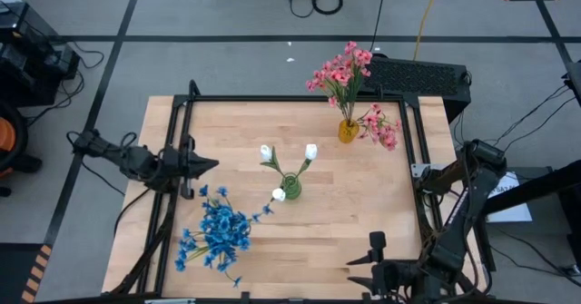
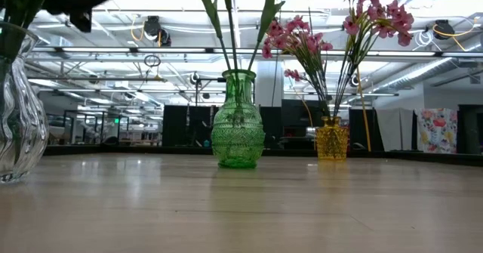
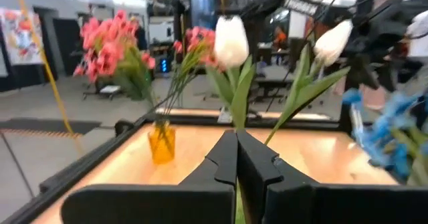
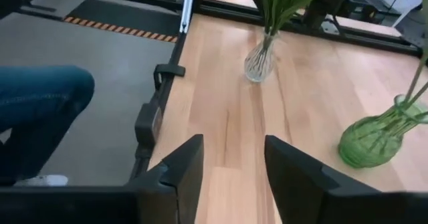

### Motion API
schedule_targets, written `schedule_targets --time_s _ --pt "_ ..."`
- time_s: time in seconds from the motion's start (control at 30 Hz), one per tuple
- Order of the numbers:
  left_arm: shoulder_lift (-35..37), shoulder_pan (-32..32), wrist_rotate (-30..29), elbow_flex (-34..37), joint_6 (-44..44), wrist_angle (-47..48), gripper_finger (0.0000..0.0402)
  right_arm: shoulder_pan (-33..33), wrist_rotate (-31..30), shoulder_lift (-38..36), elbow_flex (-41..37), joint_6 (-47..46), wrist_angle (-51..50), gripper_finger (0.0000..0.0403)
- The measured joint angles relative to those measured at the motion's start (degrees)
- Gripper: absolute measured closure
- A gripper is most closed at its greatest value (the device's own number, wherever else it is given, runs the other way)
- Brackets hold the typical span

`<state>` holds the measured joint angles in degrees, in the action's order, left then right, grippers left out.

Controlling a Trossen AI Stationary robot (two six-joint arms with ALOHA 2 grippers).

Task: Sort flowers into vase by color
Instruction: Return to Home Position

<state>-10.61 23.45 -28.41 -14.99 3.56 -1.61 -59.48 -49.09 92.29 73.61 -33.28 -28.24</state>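
Three vases stand on the wooden table [image 1: 363, 222]. A yellow vase [image 1: 348, 130] at the far right holds pink flowers [image 1: 343, 71]. A green vase [image 1: 290, 188] in the middle holds white buds [image 1: 310, 152]. A clear vase [image 4: 259, 60] at the near left holds blue flowers [image 1: 218, 230]. My left gripper [image 1: 207, 165] is shut and holds nothing at the table's left edge, level, pointing at the white buds [image 3: 231, 40]. My right gripper [image 4: 234, 164] is open and holds nothing over the near right edge, slanting down toward the table.
A black frame [image 1: 272, 98] runs around the table's edges. A black box [image 1: 418, 75] sits behind the far right corner. A person's leg in jeans [image 4: 40, 103] shows beside the table in the right wrist view. Bare wood lies between the vases.
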Motion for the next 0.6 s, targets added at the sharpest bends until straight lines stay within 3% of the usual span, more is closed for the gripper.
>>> schedule_targets --time_s 0.4,0.6 --pt "-0.53 -9.34 11.05 9.86 -4.8 -9.35 0.04 2.27 -0.24 0.0 -9.74 7.81 19.77 0.0284" --pt "-0.53 -12.81 15.16 14.45 -4.75 -14.78 0.04 4.23 1.59 0.0 -10.91 10.92 21.7 0.0285"
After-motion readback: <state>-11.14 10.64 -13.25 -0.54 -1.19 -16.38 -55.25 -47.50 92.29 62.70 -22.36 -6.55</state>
